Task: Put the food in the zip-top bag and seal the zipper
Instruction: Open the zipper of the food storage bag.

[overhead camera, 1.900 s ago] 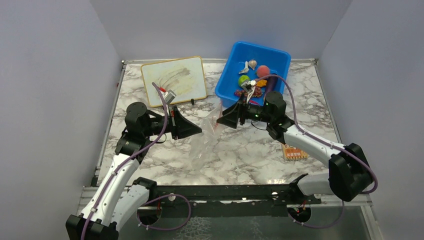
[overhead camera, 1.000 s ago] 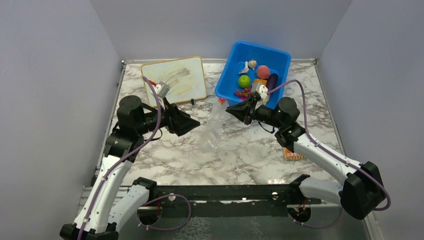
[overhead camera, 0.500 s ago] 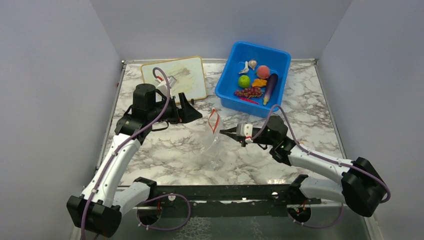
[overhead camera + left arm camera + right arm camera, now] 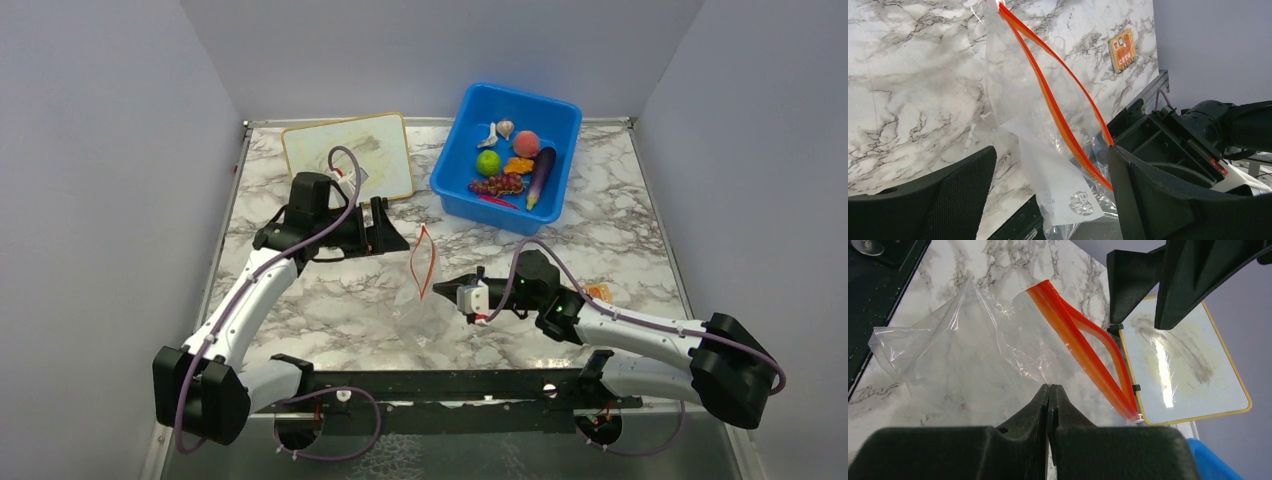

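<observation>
Starting at the right gripper (image 4: 1049,388): entry? (clerk)

Item 1. Jaws pressed together, tips pinching a fold of clear film on the zip-top bag (image 4: 963,355). (checker)

Bag, condition and place? (clerk)

Item 2. One bag, near the middle of the marble table (image 4: 330,300). Mouth raised, lower body crumpled and trailing toward 6 o'clock. Zipper (image 4: 1083,350): one orange-red strip, its two sides bowed apart into a narrow loop, unsealed. No food seen inside. (checker)

Left gripper (image 4: 1052,150)? (clerk)

Item 3. Fingers spread wide, holding nothing. It sits at 10 o'clock of the bag mouth and faces it. In its wrist view the strip's lower end runs up to one finger; contact cannot be told. (checker)

Food? (clerk)

Item 4. All in the blue bin (image 4: 452,150), at 1 o'clock of the bag and well apart from it:
- lime (image 4: 488,162)
- peach (image 4: 526,143)
- eggplant (image 4: 541,175)
- grape bunch (image 4: 497,185)
- orange piece (image 4: 519,165)
- garlic (image 4: 505,127)
- chili (image 4: 497,200), along the bin's near wall (checker)

Sundries? (clerk)

Item 5. One smeared whiteboard (image 4: 350,160), at 11 o'clock of the bag, just beyond the left gripper. One orange card (image 4: 598,292), flat on the table at 3 o'clock of the right gripper, beside that arm. (checker)
</observation>
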